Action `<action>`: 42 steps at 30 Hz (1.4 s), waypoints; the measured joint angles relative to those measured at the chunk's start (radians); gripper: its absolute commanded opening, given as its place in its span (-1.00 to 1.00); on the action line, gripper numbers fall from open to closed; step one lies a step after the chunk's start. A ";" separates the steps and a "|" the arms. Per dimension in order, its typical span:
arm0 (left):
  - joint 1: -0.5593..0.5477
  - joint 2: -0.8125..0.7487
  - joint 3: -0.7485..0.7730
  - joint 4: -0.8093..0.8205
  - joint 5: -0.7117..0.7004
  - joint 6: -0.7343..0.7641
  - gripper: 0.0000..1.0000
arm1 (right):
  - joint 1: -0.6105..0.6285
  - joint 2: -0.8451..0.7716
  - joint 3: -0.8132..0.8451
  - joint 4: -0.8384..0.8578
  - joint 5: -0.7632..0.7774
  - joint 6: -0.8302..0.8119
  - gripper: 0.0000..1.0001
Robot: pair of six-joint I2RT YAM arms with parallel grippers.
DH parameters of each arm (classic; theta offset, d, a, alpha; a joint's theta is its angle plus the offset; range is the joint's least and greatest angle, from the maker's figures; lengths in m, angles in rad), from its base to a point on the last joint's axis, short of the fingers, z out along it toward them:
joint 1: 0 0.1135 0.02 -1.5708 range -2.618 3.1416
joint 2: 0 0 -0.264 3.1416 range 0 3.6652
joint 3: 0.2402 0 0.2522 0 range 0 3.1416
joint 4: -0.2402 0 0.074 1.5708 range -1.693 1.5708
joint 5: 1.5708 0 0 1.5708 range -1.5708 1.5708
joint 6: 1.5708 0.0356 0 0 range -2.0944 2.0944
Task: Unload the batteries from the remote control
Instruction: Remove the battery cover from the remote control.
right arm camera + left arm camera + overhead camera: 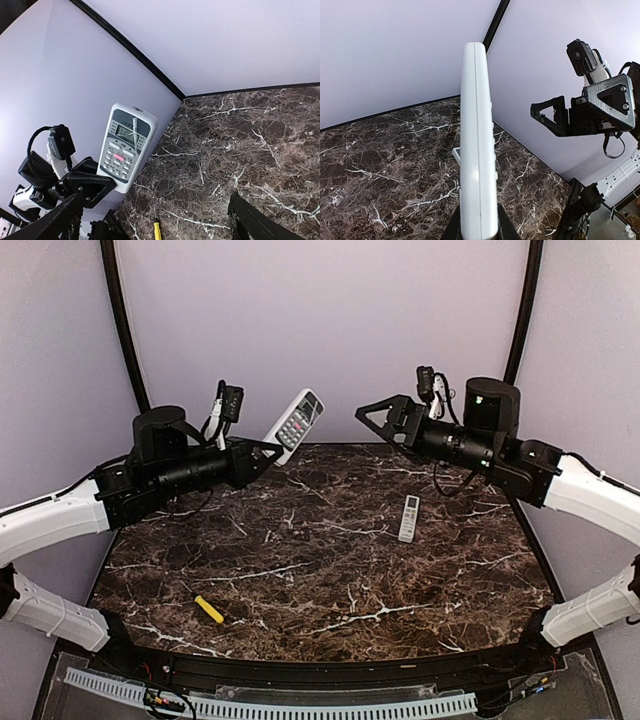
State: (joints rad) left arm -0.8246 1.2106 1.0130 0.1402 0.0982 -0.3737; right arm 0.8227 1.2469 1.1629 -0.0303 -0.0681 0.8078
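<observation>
The marble desk [330,570] lies well below both sets of jaws, and that drop is the first worry. The large remote [297,421] is up in the air, clenched only by its bottom end in the left jaws, with its long body standing out past them. A sideways push up there could lever it loose or twist it in the grip. The right jaws hang released and spread wide, just across from it and not touching. The keypad faces them, so the battery door is probably on the far side, and a reach around could knock the remote. A small remote [410,517] lies on the desk below the right jaws, and a yellow screwdriver [208,609] lies well below the left ones. No batteries show anywhere. They are presumably inside, and once freed they could drop and roll away.
</observation>
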 measured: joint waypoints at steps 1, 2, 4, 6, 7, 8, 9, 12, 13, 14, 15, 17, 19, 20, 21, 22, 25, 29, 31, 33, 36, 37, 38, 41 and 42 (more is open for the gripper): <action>0.023 -0.013 -0.008 -0.001 0.044 0.000 -1.00 | -0.017 -0.011 -0.005 0.009 -0.045 -0.029 0.97; 0.043 -0.024 -0.016 -0.001 0.086 0.001 -1.00 | -0.030 -0.017 -0.005 0.013 -0.087 -0.055 0.97; 0.061 -0.041 -0.024 -0.003 0.168 0.001 -1.00 | -0.048 -0.023 -0.003 0.019 -0.164 -0.101 0.96; 0.066 -0.052 -0.026 -0.005 0.256 0.001 -1.00 | -0.051 -0.022 0.001 0.019 -0.244 -0.143 0.94; 0.068 -0.055 -0.026 -0.005 0.297 0.000 -1.00 | -0.051 -0.020 0.002 0.017 -0.279 -0.158 0.93; 0.068 -0.058 -0.026 -0.006 0.338 0.000 -1.00 | -0.051 -0.019 0.003 0.015 -0.314 -0.170 0.91; 0.068 -0.060 -0.026 -0.007 0.379 -0.004 -1.00 | -0.051 -0.018 0.003 0.014 -0.340 -0.180 0.88; 0.069 -0.061 -0.026 -0.006 0.488 -0.024 -1.00 | -0.051 -0.010 0.003 0.018 -0.419 -0.196 0.79; 0.069 -0.060 -0.026 -0.005 0.520 -0.032 -1.00 | -0.051 -0.006 0.003 0.026 -0.446 -0.197 0.74; 0.069 -0.059 -0.026 -0.002 0.549 -0.039 -1.00 | -0.051 -0.001 0.003 0.040 -0.473 -0.195 0.72; 0.069 -0.058 -0.026 0.000 0.571 -0.046 -1.00 | -0.051 0.003 0.003 0.053 -0.494 -0.195 0.71; 0.069 -0.053 -0.026 0.001 0.612 -0.058 -1.00 | -0.050 0.013 0.003 0.078 -0.535 -0.187 0.62; 0.069 -0.046 -0.026 0.003 0.642 -0.068 -1.00 | -0.046 0.023 0.003 0.094 -0.557 -0.187 0.51; 0.069 -0.043 -0.026 0.004 0.653 -0.074 -1.00 | -0.043 0.029 0.003 0.098 -0.567 -0.185 0.44; 0.069 -0.039 -0.026 0.005 0.662 -0.078 -1.00 | -0.042 0.034 0.003 0.101 -0.575 -0.183 0.34; 0.069 -0.036 -0.026 0.007 0.669 -0.081 -1.00 | -0.040 0.040 0.003 0.105 -0.584 -0.184 0.25; 0.069 -0.026 -0.026 0.013 0.686 -0.089 -1.00 | -0.029 0.054 0.005 0.108 -0.602 -0.184 -0.09; 0.069 -0.012 -0.026 0.025 0.699 -0.103 -1.00 | -0.018 0.069 0.009 0.116 -0.620 -0.193 -0.69; 0.069 -0.006 -0.026 0.032 0.709 -0.113 -0.98 | -0.018 0.071 0.009 0.124 -0.623 -0.193 -0.93; 0.072 -0.003 -0.026 0.040 0.733 -0.136 -0.92 | -0.018 0.069 0.009 0.146 -0.638 -0.211 -1.00; 0.073 -0.003 -0.026 0.059 0.741 -0.147 -0.90 | -0.018 0.060 0.003 0.161 -0.635 -0.211 -1.00; 0.073 -0.003 -0.026 0.063 0.742 -0.150 -0.90 | -0.019 0.056 -0.003 0.166 -0.634 -0.208 -1.00; 0.074 -0.002 -0.026 0.063 0.742 -0.153 -0.90 | -0.020 0.054 -0.008 0.169 -0.634 -0.205 -1.00; 0.074 0.000 -0.026 0.063 0.743 -0.159 -0.71 | -0.023 0.047 -0.027 0.188 -0.636 -0.196 -1.00; 0.074 0.001 -0.026 0.063 0.743 -0.161 -0.67 | -0.024 0.047 -0.029 0.192 -0.636 -0.193 -1.00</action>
State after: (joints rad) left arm -0.7509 1.2118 0.9874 0.2035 0.8413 -0.5350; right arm 0.7982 1.2942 1.1336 0.1619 -0.7044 0.6147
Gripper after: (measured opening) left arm 0.172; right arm 0.143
